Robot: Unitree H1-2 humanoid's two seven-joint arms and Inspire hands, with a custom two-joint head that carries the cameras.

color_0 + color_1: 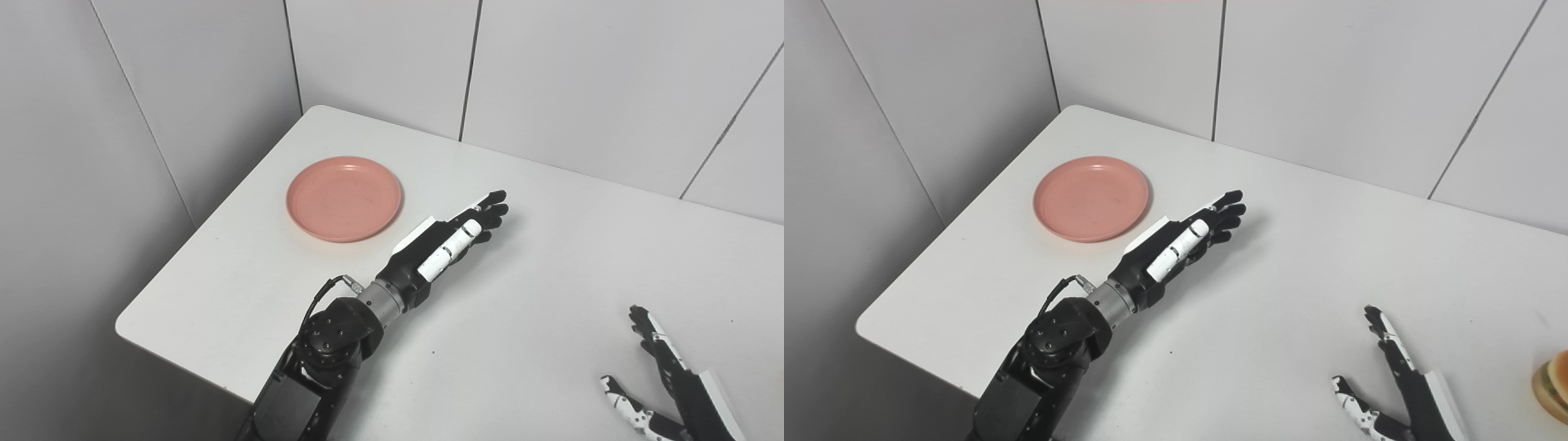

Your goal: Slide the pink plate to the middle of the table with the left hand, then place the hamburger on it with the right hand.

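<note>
The pink plate (343, 197) lies empty near the table's far left corner. My left hand (450, 240) is open, fingers stretched out flat, over the table just right of the plate and apart from it. My right hand (664, 380) is open and empty near the front right of the table, thumb spread from the fingers. The hamburger (1553, 384) shows only in the right eye view, cut off by the right edge, to the right of the right hand (1396, 383).
The white table (551, 269) stands in a corner of grey panel walls. Its left edge and rounded front left corner (125, 324) are close to the plate and the left arm.
</note>
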